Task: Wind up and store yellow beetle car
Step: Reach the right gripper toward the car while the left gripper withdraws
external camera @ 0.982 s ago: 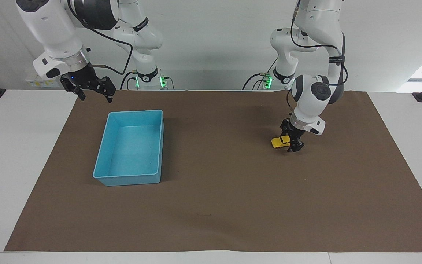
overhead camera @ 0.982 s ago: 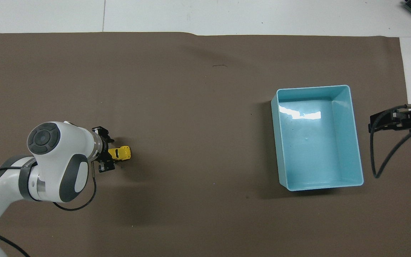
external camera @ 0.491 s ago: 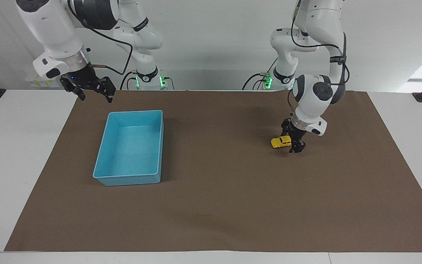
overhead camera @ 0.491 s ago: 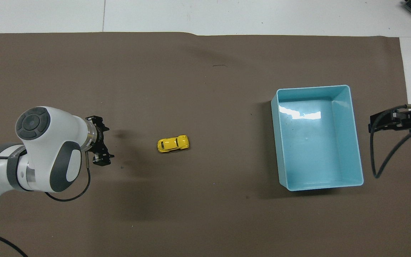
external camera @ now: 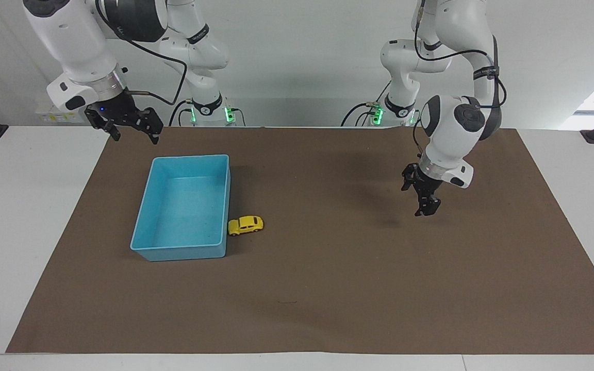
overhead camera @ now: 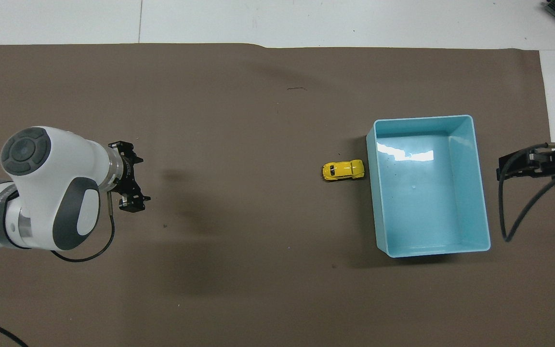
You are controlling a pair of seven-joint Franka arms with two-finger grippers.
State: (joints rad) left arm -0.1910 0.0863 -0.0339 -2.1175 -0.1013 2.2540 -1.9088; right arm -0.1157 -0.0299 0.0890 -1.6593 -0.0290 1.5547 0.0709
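Note:
The yellow beetle car [external camera: 246, 225] stands on the brown mat with its nose against the outside of the light blue bin's [external camera: 183, 253] long wall. It also shows in the overhead view [overhead camera: 343, 170], beside the bin [overhead camera: 422, 119]. The bin has nothing in it. My left gripper [external camera: 421, 198] is open and empty, raised over the mat toward the left arm's end, well apart from the car; it also shows in the overhead view [overhead camera: 130, 177]. My right gripper [external camera: 134, 131] is open and empty, and waits raised by the bin's corner nearest the robots.
The brown mat [external camera: 328, 288] covers most of the white table [external camera: 34, 206]. A black part of the right hand with its cable [overhead camera: 530, 161] shows at the edge of the overhead view, beside the bin.
The left gripper let go of the car, which rolled across the mat to the bin's wall. The left gripper rose and drew back a little. The right arm has not moved.

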